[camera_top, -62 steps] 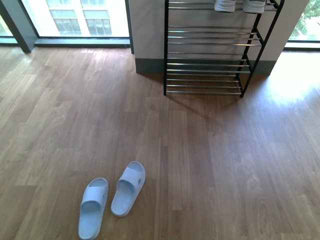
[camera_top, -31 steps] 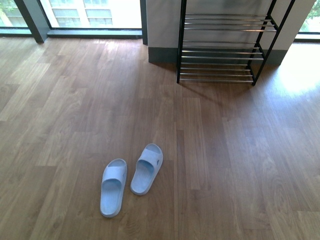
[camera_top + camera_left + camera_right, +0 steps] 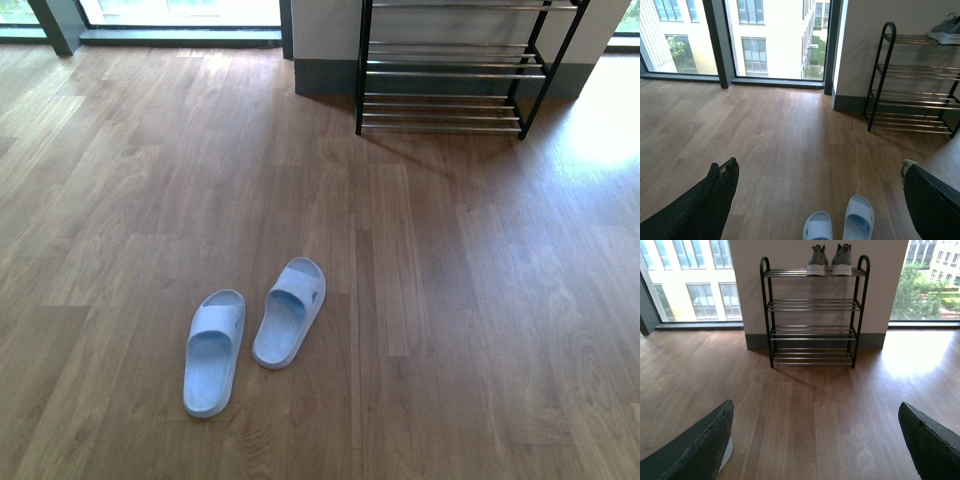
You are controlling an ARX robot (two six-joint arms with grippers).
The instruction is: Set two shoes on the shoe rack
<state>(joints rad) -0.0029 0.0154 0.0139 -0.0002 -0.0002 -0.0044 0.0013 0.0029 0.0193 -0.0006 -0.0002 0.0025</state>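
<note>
Shoe rack (image 3: 812,315) stands against the wall, grey sneaker pair (image 3: 829,261) on its top tier. Pale blue slippers (image 3: 255,335) lie side by side on the wood floor (image 3: 480,300), well apart from the rack, below the left gripper (image 3: 817,172); near ends cut off in the left wrist view. Left and right gripper (image 3: 815,412): jaws spread wide, nothing held.

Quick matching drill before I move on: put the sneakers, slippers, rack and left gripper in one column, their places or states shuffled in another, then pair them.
Column one
1. grey sneakers
2. pale blue slippers
3. shoe rack
4. left gripper

Column two
A. standing against the wall
B. jaws open, holding nothing
C. on the rack's top shelf
D. side by side on the floor

Pairs: 1-C, 2-D, 3-A, 4-B
</note>
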